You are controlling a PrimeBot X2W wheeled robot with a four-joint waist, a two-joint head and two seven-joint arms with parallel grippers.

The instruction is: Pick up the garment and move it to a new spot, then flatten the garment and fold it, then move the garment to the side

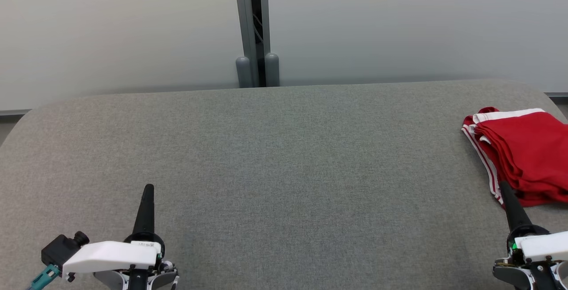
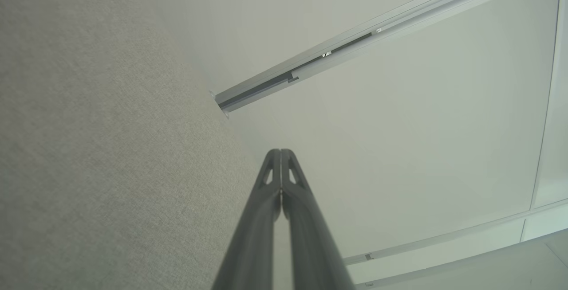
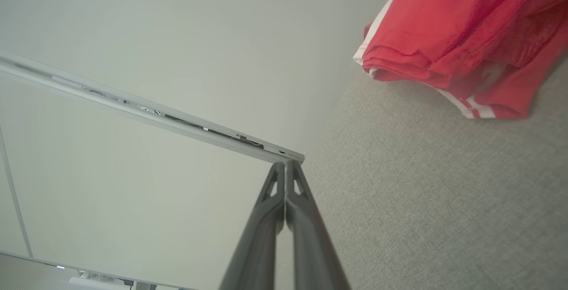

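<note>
Clearly the garment [image 1: 528,148] at the surface's [image 1: 284,170] right edge looks soft and light; we would pinch its striped hem; left fingers [image 1: 145,212] and right fingers [image 1: 513,210] sit closed, empty

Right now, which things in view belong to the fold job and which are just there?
Job: red garment, folded at the right edge; left gripper and right gripper, both shut, empty.
Not job: grey padded surface; pale wall panels; grey post.

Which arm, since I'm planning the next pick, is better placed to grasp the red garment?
Right, probably: the right gripper, shut, points at the near edge of the red garment; the left gripper is far across the grey surface.
</note>
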